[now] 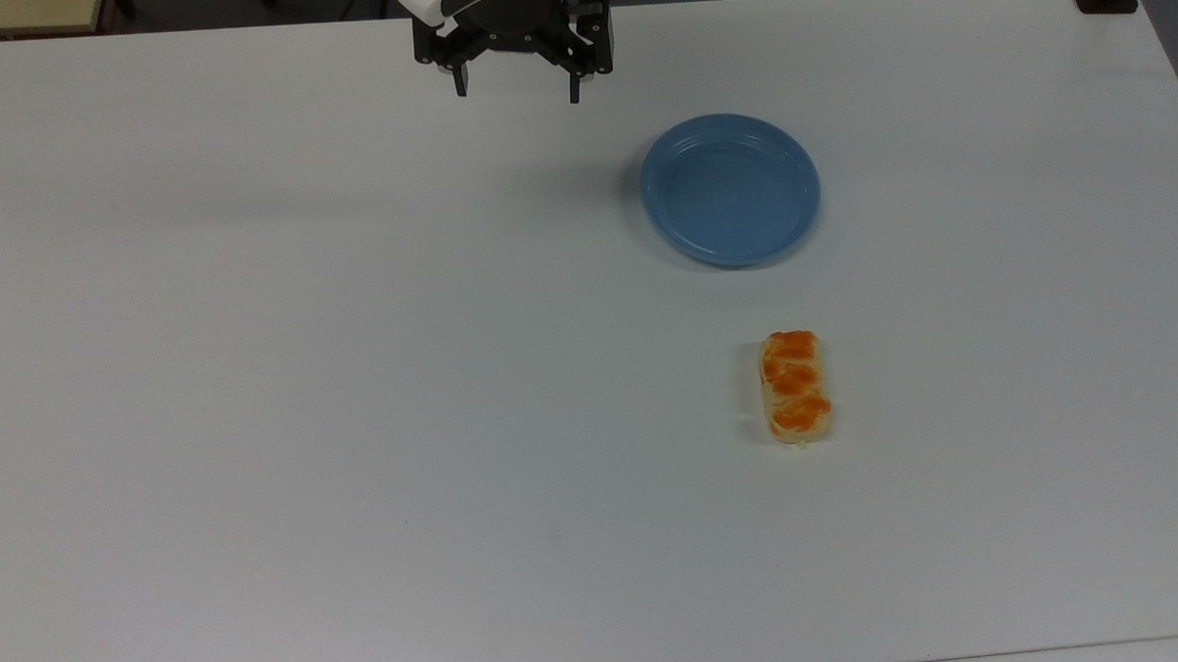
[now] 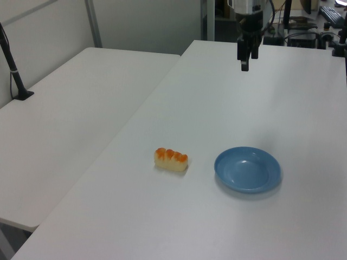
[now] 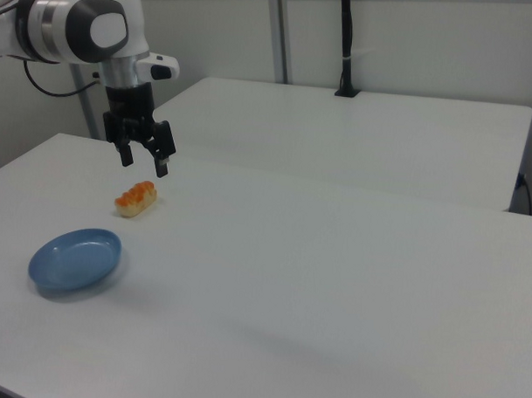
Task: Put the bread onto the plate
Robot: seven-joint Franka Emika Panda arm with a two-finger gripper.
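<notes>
The bread (image 1: 796,386) is a small pale-yellow loaf with four orange-brown bumps, lying flat on the white table (image 1: 356,378); it also appears as the bread (image 2: 171,159) and the bread (image 3: 136,200). The round blue plate (image 1: 730,189) sits bare just beyond it toward the top view's upper edge, also seen as the plate (image 2: 248,169) and the plate (image 3: 75,259). My gripper (image 1: 518,88) hangs open and bare above the table at the top view's upper edge, well left of the plate. It shows again as the gripper (image 2: 245,61) and the gripper (image 3: 144,162).
A second white table (image 2: 70,124) adjoins along the left view's left. A black post (image 2: 13,70) is clamped at its far edge, seen too as the post (image 3: 346,45). Cables and equipment (image 2: 309,27) crowd the left view's far edge.
</notes>
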